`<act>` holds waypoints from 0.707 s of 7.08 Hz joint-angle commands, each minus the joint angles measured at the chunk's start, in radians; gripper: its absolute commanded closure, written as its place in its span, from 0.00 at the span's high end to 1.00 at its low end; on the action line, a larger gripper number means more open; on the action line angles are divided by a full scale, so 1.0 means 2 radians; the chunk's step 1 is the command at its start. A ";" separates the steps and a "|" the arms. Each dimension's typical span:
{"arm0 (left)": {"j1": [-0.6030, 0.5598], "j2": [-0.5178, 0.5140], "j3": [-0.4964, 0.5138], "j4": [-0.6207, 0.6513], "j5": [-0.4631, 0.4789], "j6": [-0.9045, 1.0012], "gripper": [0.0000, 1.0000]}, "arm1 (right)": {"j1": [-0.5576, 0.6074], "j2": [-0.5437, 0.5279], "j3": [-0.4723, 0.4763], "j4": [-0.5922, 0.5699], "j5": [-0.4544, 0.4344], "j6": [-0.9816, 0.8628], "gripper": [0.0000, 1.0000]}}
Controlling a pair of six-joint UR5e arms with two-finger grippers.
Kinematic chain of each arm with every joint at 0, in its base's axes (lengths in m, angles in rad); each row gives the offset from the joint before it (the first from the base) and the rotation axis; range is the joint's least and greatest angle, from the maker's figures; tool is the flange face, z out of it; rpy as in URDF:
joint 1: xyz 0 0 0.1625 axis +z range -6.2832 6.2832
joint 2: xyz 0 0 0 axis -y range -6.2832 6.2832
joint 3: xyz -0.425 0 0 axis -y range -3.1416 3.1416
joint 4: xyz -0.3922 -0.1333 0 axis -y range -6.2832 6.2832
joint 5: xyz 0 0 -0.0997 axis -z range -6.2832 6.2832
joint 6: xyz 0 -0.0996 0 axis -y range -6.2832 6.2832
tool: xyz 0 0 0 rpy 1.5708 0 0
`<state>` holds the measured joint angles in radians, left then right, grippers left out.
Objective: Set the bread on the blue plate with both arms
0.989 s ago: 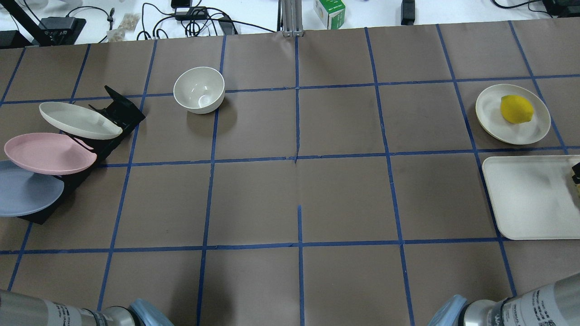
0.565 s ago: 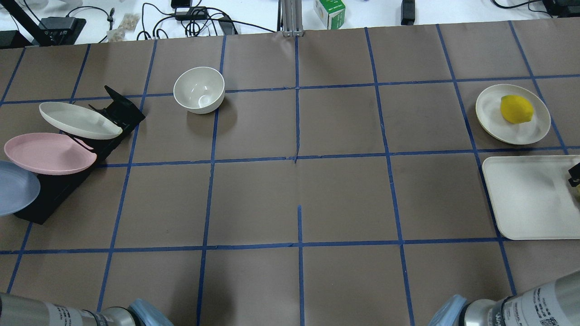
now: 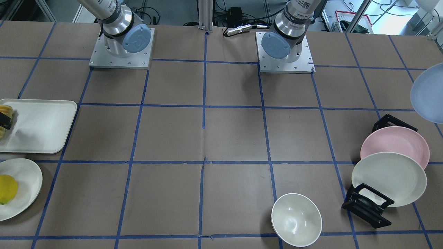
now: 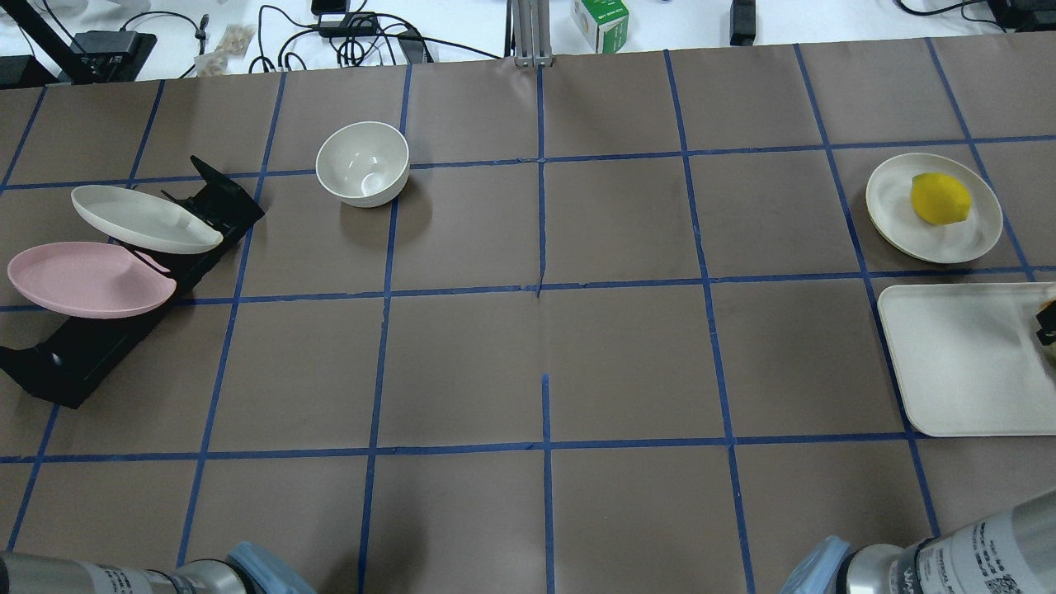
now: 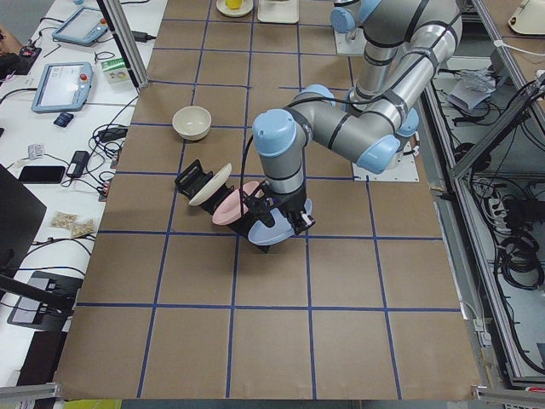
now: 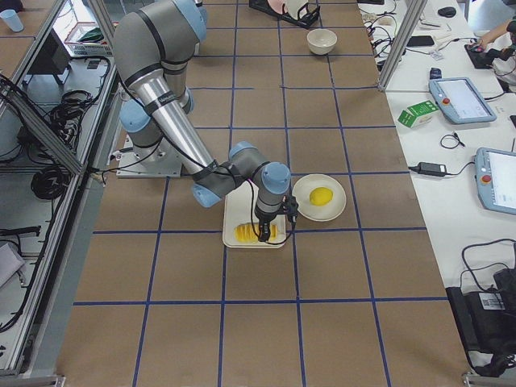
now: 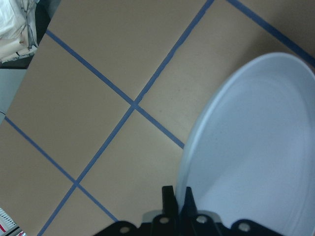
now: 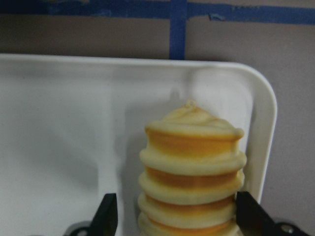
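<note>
Jaws of the left gripper (image 7: 178, 196) are drawn almost together on the rim of the blue plate (image 7: 256, 147). In the left wrist view we see its two black fingers (image 7: 169, 196) pinching that edge, parted only by the rim's thickness. We find the plate held tilted above the table (image 4: 627, 363), at the near end of the black rack (image 4: 74, 355) and just beside the pink plate (image 4: 87, 279). We cannot tell whether it touches the rack. A cream-white plate (image 4: 144, 219) leans in the rack beyond the pink one, and a white bowl (image 4: 363, 162) stands on the table further along.

Jaws of the right gripper (image 8: 177, 206) stand wide apart, one on each side of the bread (image 8: 192, 162), level with its lower segments. On the view's left we see a clear gap between jaw and loaf. On the view's right the jaw lies at the loaf's edge, and we cannot tell whether it touches. We read this gripper as spread, with no hold on the loaf.

We find the bread lying on the cream-white tray (image 8: 74, 123), close to one rounded corner, its pointed end toward the tray's rim. Just beside the tray a yellow fruit (image 4: 940, 198) rests on a small cream plate (image 4: 895, 219). Bread and blue plate are well apart, at opposite ends of the table.
</note>
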<state>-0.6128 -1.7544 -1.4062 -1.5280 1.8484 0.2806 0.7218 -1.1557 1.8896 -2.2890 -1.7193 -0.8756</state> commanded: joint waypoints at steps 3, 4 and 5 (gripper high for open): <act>-0.099 0.069 0.015 -0.153 -0.148 -0.004 0.00 | -0.002 -0.002 -0.004 0.011 -0.011 -0.005 0.00; -0.149 0.066 0.006 -0.154 -0.186 0.006 0.00 | -0.002 -0.007 -0.007 0.019 -0.011 -0.001 0.00; -0.241 0.059 -0.006 -0.153 -0.239 -0.001 0.00 | 0.003 -0.029 -0.009 0.035 -0.006 0.003 0.00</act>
<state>-0.9144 -1.6280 -1.3916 -1.8307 1.4770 0.2831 0.7200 -1.1771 1.8775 -2.2495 -1.7388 -0.8783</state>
